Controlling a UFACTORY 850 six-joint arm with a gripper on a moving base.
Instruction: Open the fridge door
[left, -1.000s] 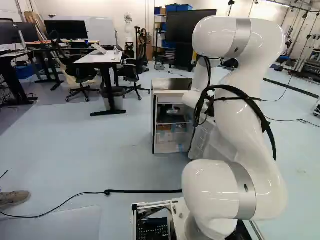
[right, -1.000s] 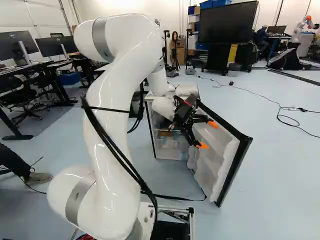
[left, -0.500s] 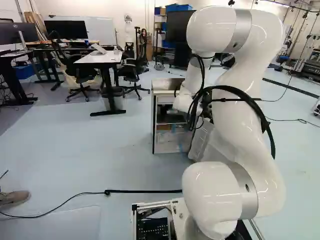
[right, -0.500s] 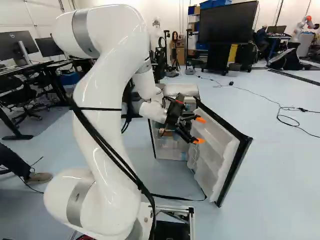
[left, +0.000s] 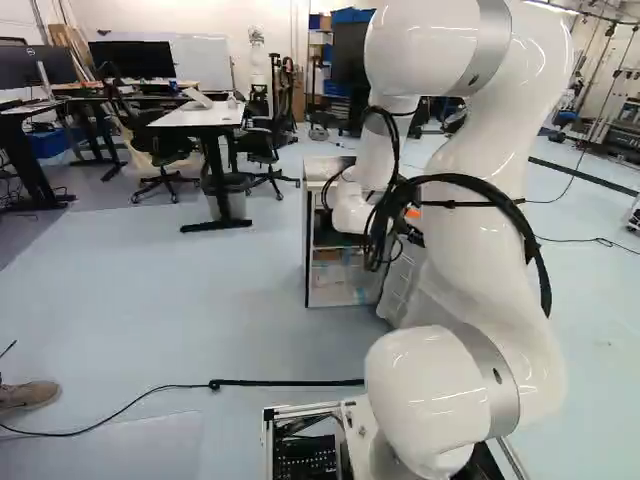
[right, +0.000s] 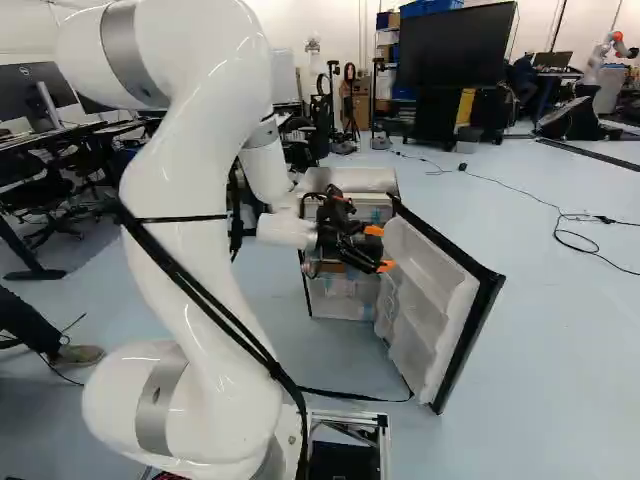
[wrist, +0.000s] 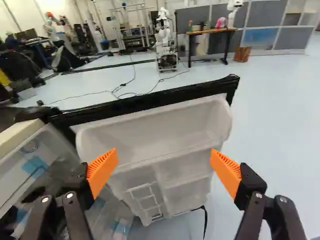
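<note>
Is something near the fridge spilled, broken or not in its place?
I see nothing spilled or broken; the fridge door stands open, as the task wants. Only a black cable lying loose across the floor looks untidy.

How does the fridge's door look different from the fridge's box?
The door is a thin slab, but the box is deep, like a cupboard.

The door is swung out at a slant, while the box stands behind it with its open front showing.

The door has pale bins on its inner side; the box has a shelf inside.

Both have black edges and pale parts inside.
</note>
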